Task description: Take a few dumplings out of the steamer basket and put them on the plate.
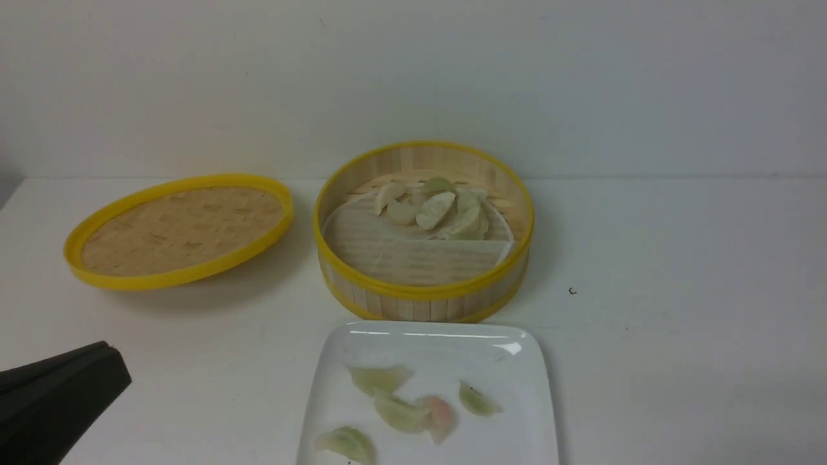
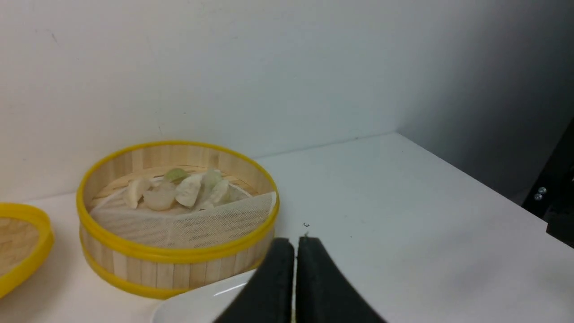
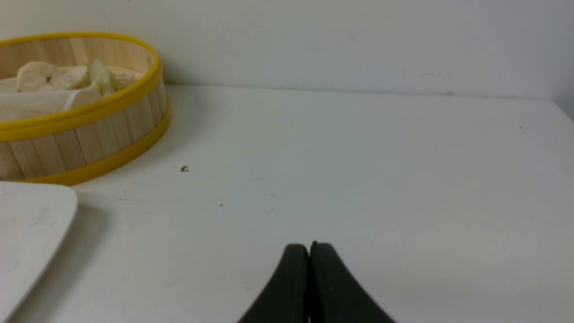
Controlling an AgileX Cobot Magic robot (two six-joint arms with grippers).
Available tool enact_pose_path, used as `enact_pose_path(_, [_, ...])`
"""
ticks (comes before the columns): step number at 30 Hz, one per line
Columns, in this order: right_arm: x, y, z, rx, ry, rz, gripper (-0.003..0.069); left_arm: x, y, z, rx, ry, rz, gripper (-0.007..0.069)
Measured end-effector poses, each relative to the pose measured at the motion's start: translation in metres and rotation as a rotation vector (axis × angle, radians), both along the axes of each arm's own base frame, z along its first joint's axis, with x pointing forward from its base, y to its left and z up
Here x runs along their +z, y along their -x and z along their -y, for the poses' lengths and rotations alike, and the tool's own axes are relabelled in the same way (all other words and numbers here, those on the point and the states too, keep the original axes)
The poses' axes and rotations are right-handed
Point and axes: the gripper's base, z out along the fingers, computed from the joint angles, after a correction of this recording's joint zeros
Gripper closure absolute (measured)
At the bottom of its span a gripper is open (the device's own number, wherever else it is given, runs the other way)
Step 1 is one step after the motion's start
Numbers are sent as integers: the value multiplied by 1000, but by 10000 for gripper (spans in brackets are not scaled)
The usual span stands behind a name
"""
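The steamer basket (image 1: 423, 290) stands mid-table with several pale green and cream dumplings (image 1: 435, 209) piled at its back on a white mesh liner. It also shows in the left wrist view as the steamer basket (image 2: 177, 264) and in the right wrist view as the basket (image 3: 85, 139). In front of it lies the white plate (image 1: 517, 426) holding several dumplings (image 1: 400, 412), one pinkish-orange (image 1: 442, 416). My left gripper (image 1: 116, 365) is shut and empty at the front left, left of the plate; its tips (image 2: 295, 244) are pressed together. My right gripper (image 3: 308, 247) is shut and empty over bare table right of the plate (image 3: 31, 224).
The shallow yellow-rimmed woven lid (image 1: 181, 229) lies left of the basket. A white wall runs close behind the table. A small dark speck (image 1: 572, 291) marks the table right of the basket. A dark frame part (image 2: 556, 197) stands at the table's right side.
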Motion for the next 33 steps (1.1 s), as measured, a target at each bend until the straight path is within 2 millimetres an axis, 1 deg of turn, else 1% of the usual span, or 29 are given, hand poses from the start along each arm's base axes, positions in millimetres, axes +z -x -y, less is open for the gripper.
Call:
enact_pose_path(4, [0, 0, 0, 0, 0, 0, 673, 0, 0, 0, 1, -20, 23, 631])
enact_pose_path(8, [0, 0, 0, 0, 0, 0, 673, 1, 0, 0, -1, -76, 71, 631])
enact_pose_path(12, [0, 0, 0, 0, 0, 0, 673, -7, -2, -3, 20, -157, 129, 631])
enact_pose_path(14, [0, 0, 0, 0, 0, 0, 673, -27, -1, -9, 84, -207, 136, 631])
enact_pose_path(17, [0, 0, 0, 0, 0, 0, 673, -61, 0, -17, 194, -214, 84, 631])
enact_pose_path(18, [0, 0, 0, 0, 0, 0, 673, -61, 0, -18, 202, -217, 93, 631])
enact_pose_path(21, [0, 0, 0, 0, 0, 0, 673, -110, 0, -27, 341, -220, 10, 631])
enact_pose_path(24, [0, 0, 0, 0, 0, 0, 673, -139, -2, -32, 416, -254, -61, 631])
enact_pose_path(27, [0, 0, 0, 0, 0, 1, 673, -147, -3, -35, 454, -285, -87, 630])
enact_pose_path(33, [0, 0, 0, 0, 0, 1, 673, -149, -2, -36, 465, -316, -100, 630])
